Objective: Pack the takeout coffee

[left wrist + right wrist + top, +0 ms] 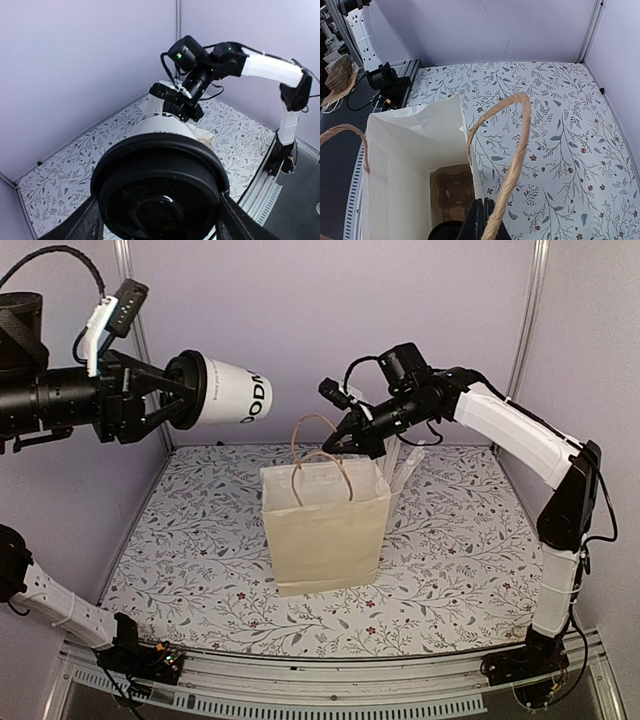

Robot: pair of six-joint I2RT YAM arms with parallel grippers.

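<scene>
Takeout coffee (235,393) is held sideways by left pincer (188,390) — above-left of paper bag (325,535). Handle (512,150) at bag's rear is clenched in right pincer (345,443).

A white tabletop (450,570) printed with grey-green leafy sprigs and small red flowers carries everything, with a ribbed metal rail (330,680) along its 6 o'clock edge. One tall cream paper bag (325,530) stands upright near the centre, mouth open, its twisted brown paper handles (322,462) raised. At the bag's 1 o'clock, just behind it, something white sticks up; its base is hidden.
</scene>
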